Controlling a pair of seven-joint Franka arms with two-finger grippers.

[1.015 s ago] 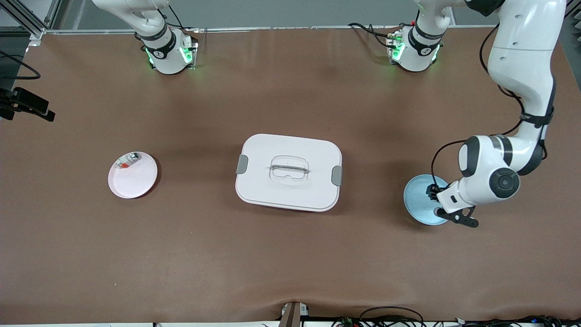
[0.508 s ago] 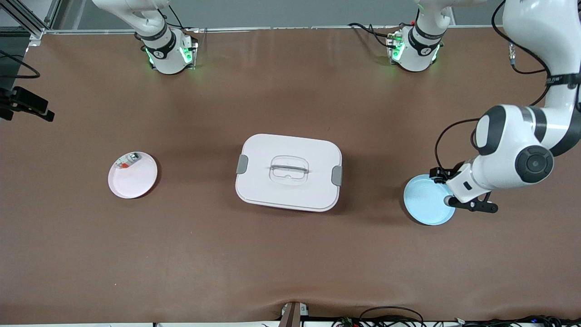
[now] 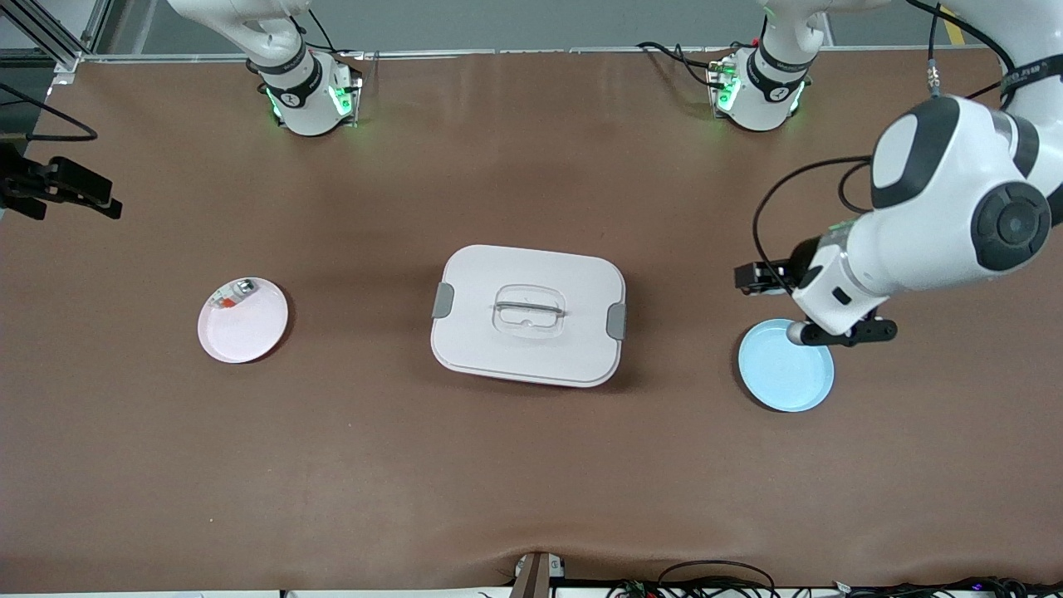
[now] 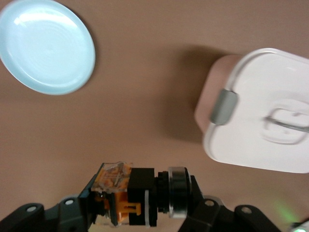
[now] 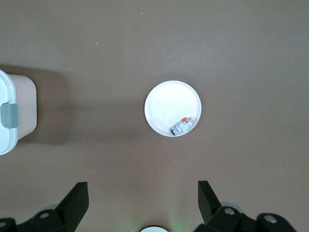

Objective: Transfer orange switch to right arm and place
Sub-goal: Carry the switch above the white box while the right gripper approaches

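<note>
Brown table [image 3: 531, 465]: nearest the front camera lies the bare blue plate [image 3: 786, 365]. Over its twelve o'clock rim, the left gripper [image 4: 140, 212] pinches the orange switch [image 4: 133, 195], raised for handover. Farthest, the right gripper [image 5: 142, 203] waits, jaws spread, beyond the white plate [image 5: 166, 104].

Robotics laboratory test bench. Indicators: two white robot arms whose bases [image 3: 309, 95] are bolted along one edge of a brown-covered table [image 3: 531, 465], green status lights on those bases, aluminium framing [image 3: 50, 33] at the corner, and loose cable bundles [image 3: 714, 581] along the edge nearest the front camera.
</note>
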